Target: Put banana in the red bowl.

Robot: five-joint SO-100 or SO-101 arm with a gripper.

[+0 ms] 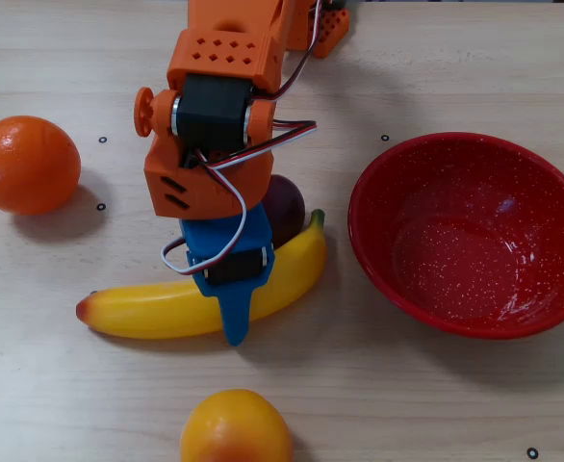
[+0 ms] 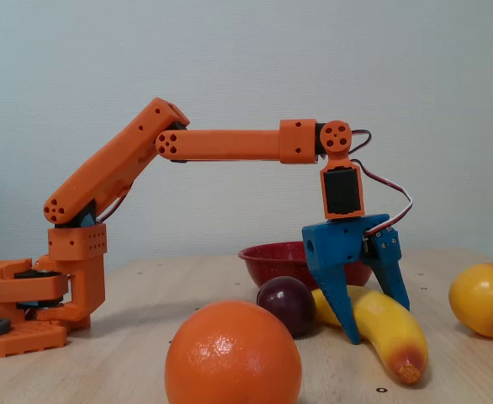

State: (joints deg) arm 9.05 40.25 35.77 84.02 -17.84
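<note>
beside the red bowl (image 1: 470, 236): your gripper (image 2: 373, 316) over the banana (image 1: 157, 308).
jaws straddle it, slightly apart, banana lying on the table (image 1: 407, 404).

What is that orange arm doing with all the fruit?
The orange arm has its blue jaws straddling a yellow plastic banana that lies on the wooden table; it is not lifted. The red bowl beside it is empty. A dark plum sits against the banana, and an orange and a yellow-orange fruit lie untouched nearby.
</note>
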